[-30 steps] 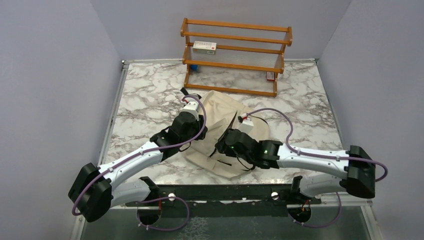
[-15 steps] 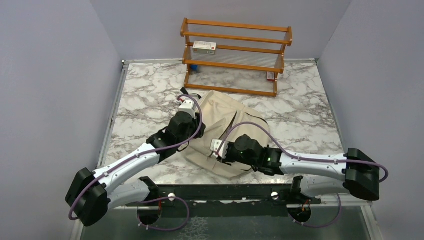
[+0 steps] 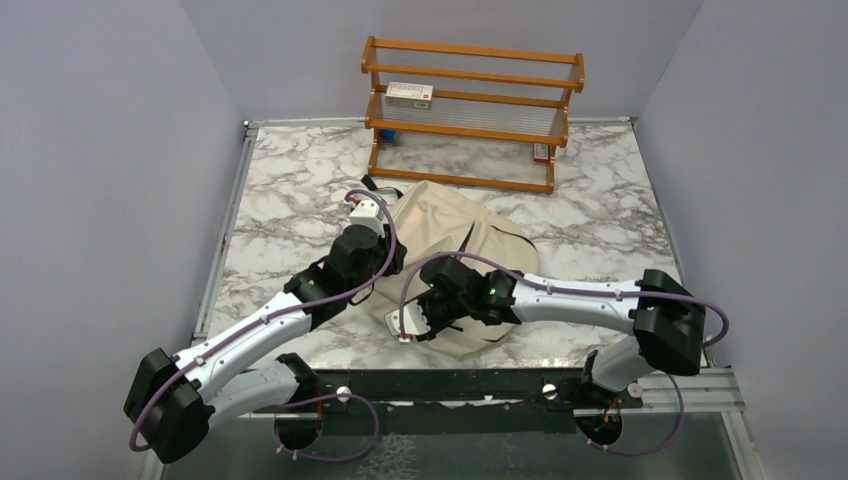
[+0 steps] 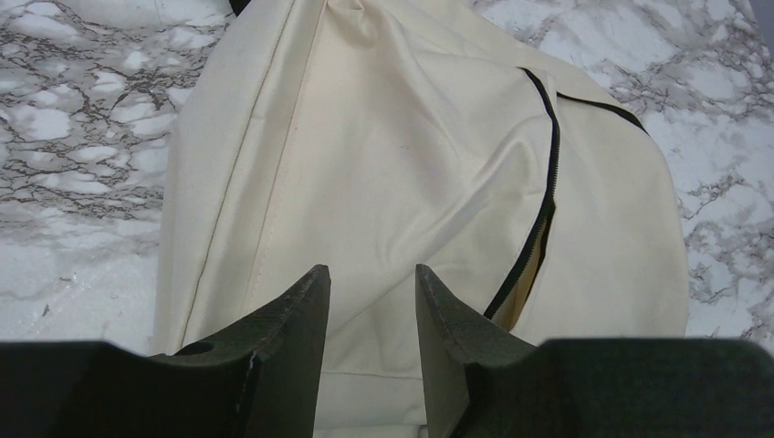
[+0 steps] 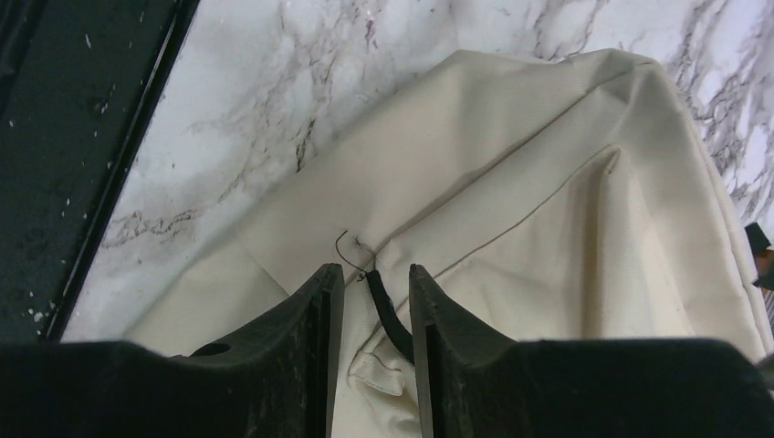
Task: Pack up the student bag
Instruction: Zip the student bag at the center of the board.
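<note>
The student bag is a cream canvas backpack lying flat on the marble table in front of the shelf. Its black zipper is partly open. My left gripper hangs over the bag's left side. In the left wrist view it is open, with only bag cloth below the gap. My right gripper is over the bag's near-left corner. It is open by a narrow gap, and a short black cord lies between the fingers, not clamped.
A wooden shelf rack stands at the back and holds a small box on its middle shelf. A small item sits at its lower right. A black rail runs along the table's near edge. Grey walls close in both sides.
My right arm has swung left across the bag's near part, and its gripper now points at the near-left corner. My left gripper has shifted slightly left. The bag has stayed put.
</note>
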Robot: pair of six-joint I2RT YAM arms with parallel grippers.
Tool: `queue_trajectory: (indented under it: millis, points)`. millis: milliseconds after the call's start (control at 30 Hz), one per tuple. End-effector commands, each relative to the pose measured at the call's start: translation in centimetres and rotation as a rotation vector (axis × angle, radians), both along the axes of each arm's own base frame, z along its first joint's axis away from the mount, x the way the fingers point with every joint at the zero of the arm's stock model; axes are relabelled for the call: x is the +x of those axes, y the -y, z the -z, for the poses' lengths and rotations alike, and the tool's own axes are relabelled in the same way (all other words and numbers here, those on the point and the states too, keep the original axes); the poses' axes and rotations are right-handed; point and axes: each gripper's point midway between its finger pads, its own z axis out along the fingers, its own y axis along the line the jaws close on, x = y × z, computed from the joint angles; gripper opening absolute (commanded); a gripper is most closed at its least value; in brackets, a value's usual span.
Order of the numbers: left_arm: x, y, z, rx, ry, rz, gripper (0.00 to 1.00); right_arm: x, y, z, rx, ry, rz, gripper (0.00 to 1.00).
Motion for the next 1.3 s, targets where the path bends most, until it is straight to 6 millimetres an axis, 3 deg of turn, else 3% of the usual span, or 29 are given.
queue_trajectory:
  millis: [0,333,600,867,1033,1267]
  points:
    - [0.1,-0.8,-0.3,-0.004,0.012,-0.035,0.41,0.0,1.3,1.4,-0.124,0.029,-0.085,0.37]
    - [0.1,-0.9,-0.2,0.0,0.012,-0.038,0.41,2.9,0.7,2.8,-0.219,0.17,-0.122,0.37]
    - [0.1,-0.9,-0.1,0.005,0.012,-0.038,0.41,3.8,1.1,3.8,-0.278,0.168,-0.112,0.33]
    - [0.2,-0.9,0.0,0.009,0.01,-0.038,0.41,4.5,1.3,4.0,-0.277,0.109,-0.037,0.14]
    - [0.4,-0.9,0.0,0.012,0.01,-0.038,0.41,5.0,1.2,3.2,-0.228,0.099,0.019,0.01]
    - [0.5,-1.0,0.0,0.013,0.013,-0.042,0.41,5.6,0.4,-0.4,0.024,0.1,0.148,0.01]
